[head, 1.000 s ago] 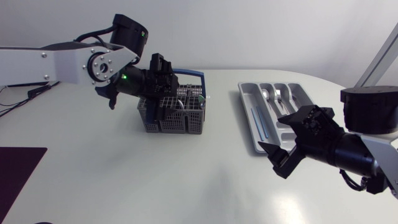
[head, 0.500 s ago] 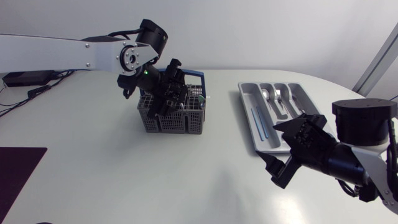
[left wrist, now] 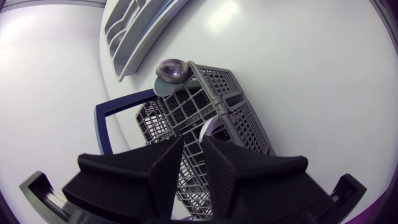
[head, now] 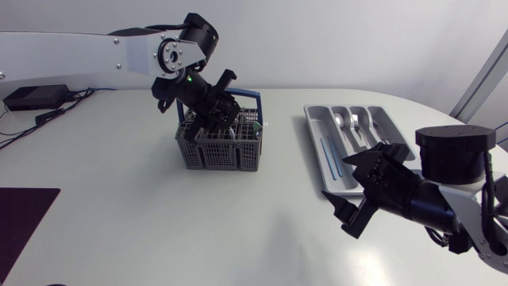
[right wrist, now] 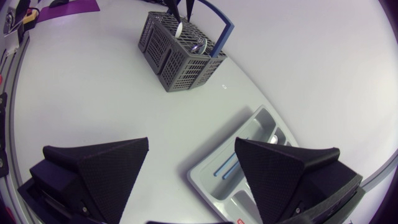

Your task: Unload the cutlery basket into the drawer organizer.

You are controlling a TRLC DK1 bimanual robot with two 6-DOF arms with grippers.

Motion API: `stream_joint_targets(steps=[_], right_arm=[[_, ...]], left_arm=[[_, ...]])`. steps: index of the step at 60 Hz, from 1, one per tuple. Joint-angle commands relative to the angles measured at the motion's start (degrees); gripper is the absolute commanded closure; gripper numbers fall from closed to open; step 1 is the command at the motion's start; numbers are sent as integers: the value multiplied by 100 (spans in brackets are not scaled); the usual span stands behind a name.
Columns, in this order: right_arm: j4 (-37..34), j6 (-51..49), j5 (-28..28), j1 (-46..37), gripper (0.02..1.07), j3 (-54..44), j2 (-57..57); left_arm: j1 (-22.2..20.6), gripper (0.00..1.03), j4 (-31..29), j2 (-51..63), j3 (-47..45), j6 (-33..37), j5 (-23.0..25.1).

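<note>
Between right gripper (right wrist: 191, 146) fingers, spread wide and empty, drawer organizer (right wrist: 227, 140) lies just ahead, cutlery basket (right wrist: 180, 53) well beyond. Left gripper (left wrist: 193, 142) is low over basket. Best: pinch one handle, lift straight up, clear of blue carry handle (left wrist: 101, 127). Cannot tell if it holds anything; contact hidden. Spoon bowl (left wrist: 171, 70) at far corner, other cutlery unclear.

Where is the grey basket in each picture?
Head view: the basket stands left of the middle of the table.
Left wrist view: the basket is just beyond the jaws, mid-picture.
Right wrist view: the basket is far ahead, across the table.
Shared landmark: its blue handle.
</note>
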Motion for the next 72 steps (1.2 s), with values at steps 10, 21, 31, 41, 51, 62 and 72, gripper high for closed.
stream_joint_targets(steps=[10,21,31,41,51,62,72], right_arm=[[76,-106,35,145,7,76,150],[103,-62,35,162,7,102,141],[402,184,-211,250,7,181,141],[481,685,-756,250,7,515,537],[445,1081,-1142,250,7,823,950],[270,1327,-1687,48,7,1060,1372],[278,1318,-1687,39,7,1087,1504]], left_arm=[[42,87,-71,166,-45,281,-22],[33,88,-71,201,-141,307,-14],[42,88,-71,201,-264,307,-14],[42,88,-71,228,-361,298,-14],[25,89,-53,324,-379,272,-14],[42,92,-36,386,-282,193,13],[86,94,-36,439,-229,122,74]])
